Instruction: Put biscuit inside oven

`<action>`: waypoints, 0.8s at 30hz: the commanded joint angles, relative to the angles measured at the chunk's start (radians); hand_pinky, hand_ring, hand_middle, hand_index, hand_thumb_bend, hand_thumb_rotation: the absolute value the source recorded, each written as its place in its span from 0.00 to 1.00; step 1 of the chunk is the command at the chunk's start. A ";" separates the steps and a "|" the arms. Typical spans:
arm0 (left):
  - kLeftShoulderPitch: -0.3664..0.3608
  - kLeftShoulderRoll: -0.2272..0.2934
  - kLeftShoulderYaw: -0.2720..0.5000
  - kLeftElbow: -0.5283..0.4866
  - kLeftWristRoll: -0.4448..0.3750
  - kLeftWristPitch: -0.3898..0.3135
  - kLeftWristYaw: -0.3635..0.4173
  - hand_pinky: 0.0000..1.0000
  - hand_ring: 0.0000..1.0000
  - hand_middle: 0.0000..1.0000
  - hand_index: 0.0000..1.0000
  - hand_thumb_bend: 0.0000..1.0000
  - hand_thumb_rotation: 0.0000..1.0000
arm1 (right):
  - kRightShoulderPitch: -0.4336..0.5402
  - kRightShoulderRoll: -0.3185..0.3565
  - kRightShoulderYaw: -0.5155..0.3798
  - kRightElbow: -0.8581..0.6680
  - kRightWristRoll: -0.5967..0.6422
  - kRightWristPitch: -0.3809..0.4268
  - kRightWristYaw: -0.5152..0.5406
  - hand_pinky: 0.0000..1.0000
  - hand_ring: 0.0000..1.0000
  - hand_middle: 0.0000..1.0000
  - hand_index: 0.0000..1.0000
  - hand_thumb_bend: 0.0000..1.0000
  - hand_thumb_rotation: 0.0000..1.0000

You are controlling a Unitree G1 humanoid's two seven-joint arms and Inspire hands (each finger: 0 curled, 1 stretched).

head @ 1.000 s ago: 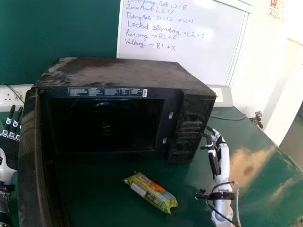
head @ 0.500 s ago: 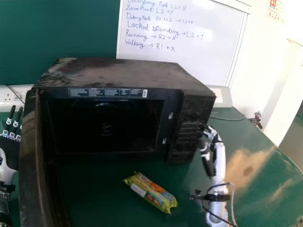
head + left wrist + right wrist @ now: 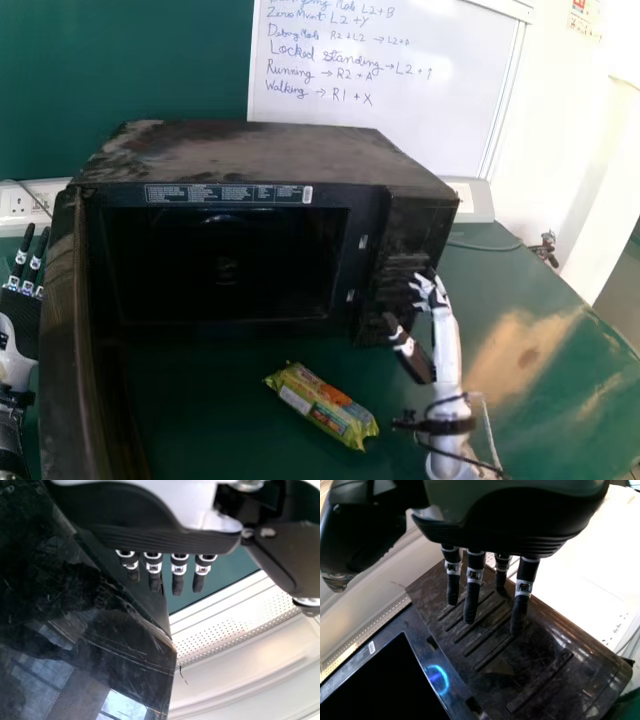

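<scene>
Yellow-green film is wrapped round the biscuit packet (image 3: 322,406), laid on the green tabletop (image 3: 565,425) before the scuffed, boxy oven (image 3: 250,158), its long axis slanted from far left to near right. From the right hand (image 3: 414,362), the nearer one, straight-fingered with nothing grasped, a leftward reach back toward the robot seems needed; the left hand (image 3: 22,322) is placed outside the door (image 3: 68,350), fingers extended.

Handwritten "Running" (image 3: 289,68), "Walking" (image 3: 286,90) on whiteboard (image 3: 420,125)
</scene>
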 commanded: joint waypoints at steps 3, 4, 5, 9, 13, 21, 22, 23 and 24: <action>0.054 -0.046 0.010 0.043 0.002 0.022 -0.003 0.00 0.08 0.77 1.00 0.07 0.76 | 0.046 -0.024 0.079 0.028 -0.088 0.069 -0.105 0.48 0.59 0.75 0.84 1.00 0.90; 0.054 -0.046 0.010 0.046 0.002 0.023 -0.006 0.00 0.06 0.77 1.00 0.06 0.78 | 0.044 -0.027 0.093 0.029 -0.101 0.079 -0.124 0.49 0.60 0.75 0.84 1.00 0.89; 0.053 -0.044 0.011 0.048 0.002 0.025 -0.009 0.00 0.06 0.77 1.00 0.07 0.79 | 0.041 -0.032 0.110 0.028 -0.119 0.092 -0.147 0.49 0.60 0.76 0.85 1.00 0.89; 0.057 -0.046 0.011 0.039 0.002 0.026 -0.004 0.00 0.11 0.76 1.00 0.09 0.76 | 0.032 -0.043 0.155 0.032 -0.145 0.115 -0.189 0.50 0.61 0.77 0.87 1.00 0.88; 0.055 -0.043 0.012 0.047 0.003 0.025 -0.008 0.00 0.12 0.76 1.00 0.09 0.78 | 0.030 -0.051 0.173 0.031 -0.138 0.112 -0.181 0.52 0.62 0.77 0.90 1.00 0.84; 0.053 -0.046 0.014 0.044 0.000 0.028 -0.002 0.00 0.09 0.76 1.00 0.06 0.80 | 0.028 -0.066 0.194 0.021 -0.121 0.115 -0.139 0.56 0.65 0.79 0.93 1.00 0.83; 0.053 -0.046 0.015 0.044 -0.001 0.028 -0.003 0.00 0.09 0.76 1.00 0.06 0.80 | 0.028 -0.069 0.197 0.018 -0.124 0.121 -0.141 0.56 0.65 0.79 0.94 1.00 0.84; 0.053 -0.047 0.016 0.045 -0.002 0.026 -0.004 0.00 0.09 0.76 1.00 0.07 0.80 | 0.027 -0.071 0.201 0.016 -0.127 0.128 -0.143 0.56 0.65 0.79 0.93 1.00 0.84; 0.053 -0.048 0.015 0.044 0.000 0.023 0.000 0.00 0.09 0.76 1.00 0.08 0.81 | 0.026 -0.075 0.204 0.015 -0.128 0.133 -0.140 0.55 0.65 0.79 0.93 1.00 0.84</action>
